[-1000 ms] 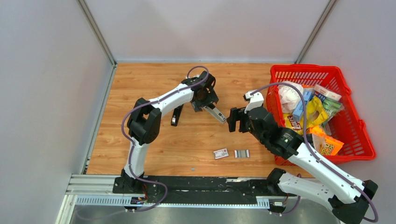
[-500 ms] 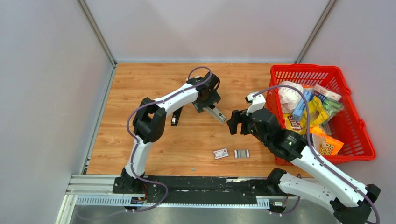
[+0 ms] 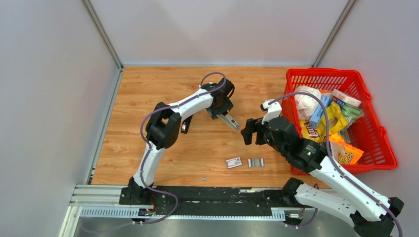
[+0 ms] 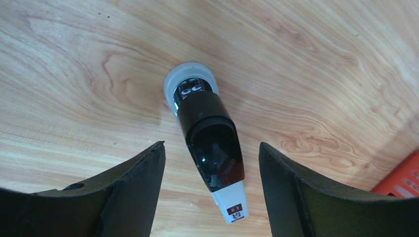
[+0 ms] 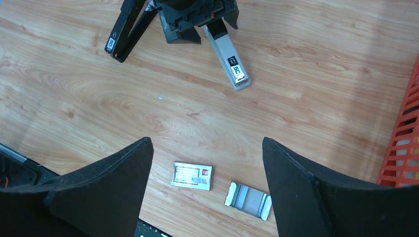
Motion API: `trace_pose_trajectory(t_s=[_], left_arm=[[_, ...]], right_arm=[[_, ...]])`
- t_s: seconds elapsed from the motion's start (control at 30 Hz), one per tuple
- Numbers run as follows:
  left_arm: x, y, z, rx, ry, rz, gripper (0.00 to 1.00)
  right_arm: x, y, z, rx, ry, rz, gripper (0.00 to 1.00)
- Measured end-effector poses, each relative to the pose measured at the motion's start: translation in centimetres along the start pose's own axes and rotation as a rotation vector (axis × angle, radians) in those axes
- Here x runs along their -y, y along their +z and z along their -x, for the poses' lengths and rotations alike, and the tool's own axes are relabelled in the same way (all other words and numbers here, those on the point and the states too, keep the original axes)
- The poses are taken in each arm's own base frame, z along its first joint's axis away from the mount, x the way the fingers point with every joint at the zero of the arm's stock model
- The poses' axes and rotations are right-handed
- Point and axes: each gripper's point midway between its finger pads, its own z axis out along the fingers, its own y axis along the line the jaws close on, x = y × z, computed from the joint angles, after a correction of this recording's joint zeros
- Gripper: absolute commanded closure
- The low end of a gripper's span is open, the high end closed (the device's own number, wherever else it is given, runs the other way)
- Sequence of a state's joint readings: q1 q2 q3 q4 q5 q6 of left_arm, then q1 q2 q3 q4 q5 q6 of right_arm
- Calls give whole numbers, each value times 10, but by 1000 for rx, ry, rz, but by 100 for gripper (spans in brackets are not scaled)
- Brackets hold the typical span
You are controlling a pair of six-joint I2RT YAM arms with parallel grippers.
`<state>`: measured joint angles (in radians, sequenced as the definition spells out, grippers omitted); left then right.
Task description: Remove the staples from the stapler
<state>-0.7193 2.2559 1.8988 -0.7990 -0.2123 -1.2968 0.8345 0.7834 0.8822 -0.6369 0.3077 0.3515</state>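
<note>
A stapler (image 3: 229, 121) with a black body and a silver-white end lies on the wooden table; it also shows in the left wrist view (image 4: 212, 148) and the right wrist view (image 5: 227, 64). My left gripper (image 3: 219, 106) (image 4: 212, 197) is open and hangs over it, a finger on each side, not touching it. My right gripper (image 3: 249, 132) (image 5: 207, 187) is open and empty, to the right of the stapler's silver end. No staples show in the stapler; they are hidden.
A second, all-black stapler (image 3: 186, 124) (image 5: 126, 29) lies left of the first. A small red-and-white box sleeve (image 3: 233, 162) (image 5: 192, 176) and its open tray with grey contents (image 3: 255, 162) (image 5: 248, 200) lie near the front. A red basket (image 3: 380, 148) of packets stands at the right.
My left gripper has come down a little over the stapler. My right gripper has drifted slightly toward the front. The stapler has not moved.
</note>
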Motion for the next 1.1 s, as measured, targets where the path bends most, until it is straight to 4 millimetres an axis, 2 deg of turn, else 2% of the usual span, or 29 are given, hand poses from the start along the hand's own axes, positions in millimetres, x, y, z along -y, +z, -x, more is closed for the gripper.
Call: trace_pose_trajectory(t_s=[0.27, 0.5, 0.63, 0.7, 0.73, 0.9, 1.1], left_arm=[[3, -1, 2, 9, 3, -7, 41], [4, 0, 4, 18, 17, -14, 60], [2, -1, 4, 20, 36, -18, 78], [1, -1, 4, 21, 49, -25, 97], [0, -2, 3, 19, 59, -28, 100], [-11, -9, -2, -1, 134, -36, 100], [-22, -21, -12, -70, 304, -111, 100]], right_arm=[[-1, -1, -1, -4, -1, 5, 15], [-2, -1, -1, -5, 0, 12, 16], [-2, -1, -2, -5, 0, 14, 16], [-2, -1, -2, -6, 1, 15, 17], [-3, -1, -2, -6, 2, 18, 17], [-4, -2, -2, -8, 4, 24, 17], [-7, -2, -3, -14, 11, 39, 18]])
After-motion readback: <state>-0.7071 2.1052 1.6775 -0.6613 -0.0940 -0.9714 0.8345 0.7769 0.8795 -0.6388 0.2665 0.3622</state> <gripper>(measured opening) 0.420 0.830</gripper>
